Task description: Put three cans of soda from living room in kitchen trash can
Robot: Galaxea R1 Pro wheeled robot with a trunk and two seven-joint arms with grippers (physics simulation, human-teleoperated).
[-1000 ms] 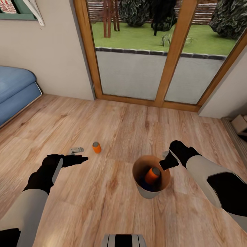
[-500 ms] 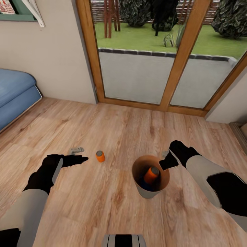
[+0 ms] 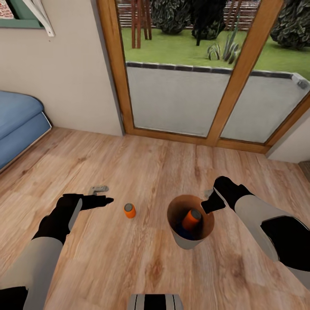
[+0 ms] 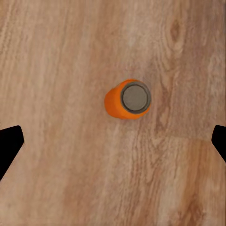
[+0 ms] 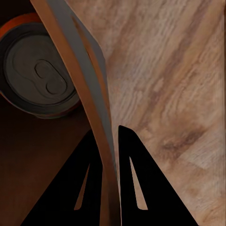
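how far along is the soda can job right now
Done: one orange can leans inside the trash can, with something dark blue beneath it, likely the second. In hand: the right pincer is pinched on the bin's rim, carrying it. Left: the last orange can stands on the wood floor, under the open left pincer, not yet grasped.

We see a wood plank floor (image 3: 142, 267), a blue sofa (image 3: 17, 125) at the left, wood-framed glass doors (image 3: 172, 99) ahead with lawn (image 3: 172, 47) beyond, and a small grey part of the left pincer.
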